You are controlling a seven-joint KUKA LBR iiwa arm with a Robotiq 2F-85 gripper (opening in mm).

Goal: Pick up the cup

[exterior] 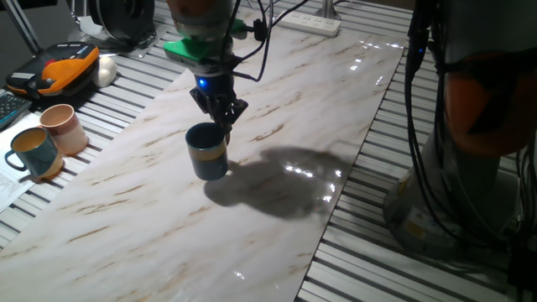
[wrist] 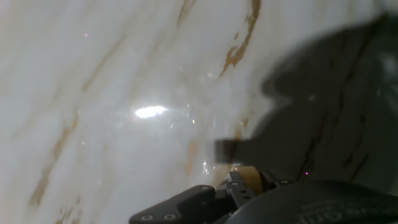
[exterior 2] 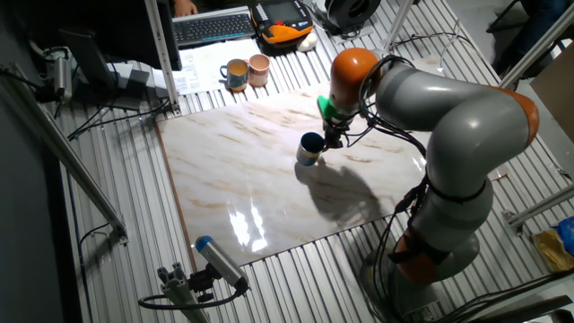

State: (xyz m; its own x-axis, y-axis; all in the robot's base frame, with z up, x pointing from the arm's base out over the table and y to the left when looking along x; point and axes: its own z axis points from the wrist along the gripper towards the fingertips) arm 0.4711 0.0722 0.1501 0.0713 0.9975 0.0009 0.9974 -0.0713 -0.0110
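The cup is a dark teal-blue mug with a yellow-tan band, upright near the middle of the marble board. My gripper comes down from above and its fingers are shut on the cup's handle. The other fixed view shows the cup just below the gripper. In the hand view my gripper's dark fingers and body fill the bottom edge, with a small yellow-tan piece of the cup between them. The cup's base is clear of the board.
A pale pink cup and a lighter teal mug stand off the board at the left. An orange device and a power strip lie at the back. The arm's base stands by the board's right edge.
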